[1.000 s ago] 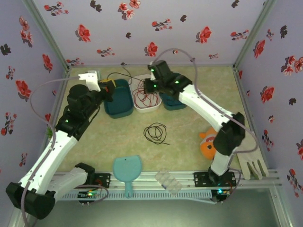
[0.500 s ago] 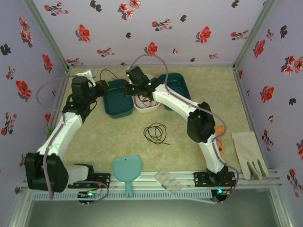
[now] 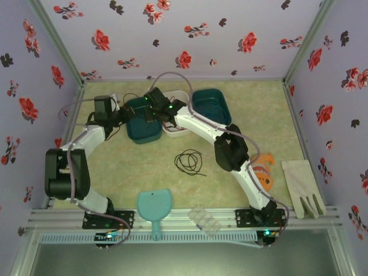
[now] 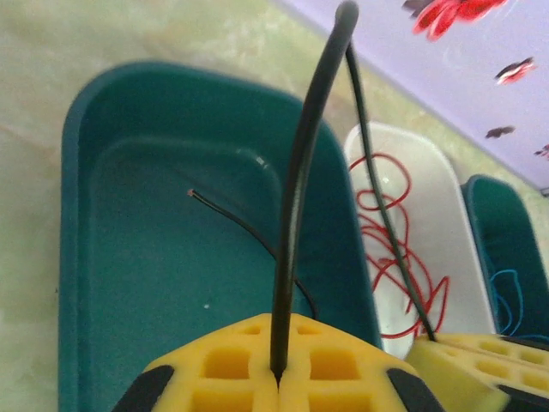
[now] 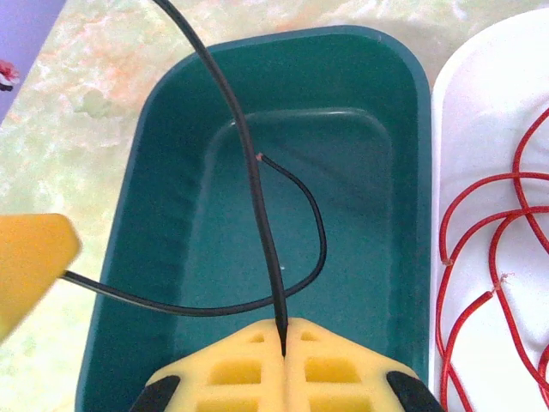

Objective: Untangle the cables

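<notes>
While both grippers clamp the black wire (image 4: 298, 189) above the teal bin (image 4: 73, 257), it rises steeply forward from the left gripper (image 4: 276, 378), whose yellow pads are pressed shut on it. It then drops to the right gripper (image 5: 283, 330), equally pinched just to the right, and a cut tail curls into the bin beneath. The left arm folds tightly, the right stretches diagonally, and their wrists nearly meet. Right of both tools, the red wire (image 4: 383, 233) lies in a white tray (image 4: 463, 223).
</notes>
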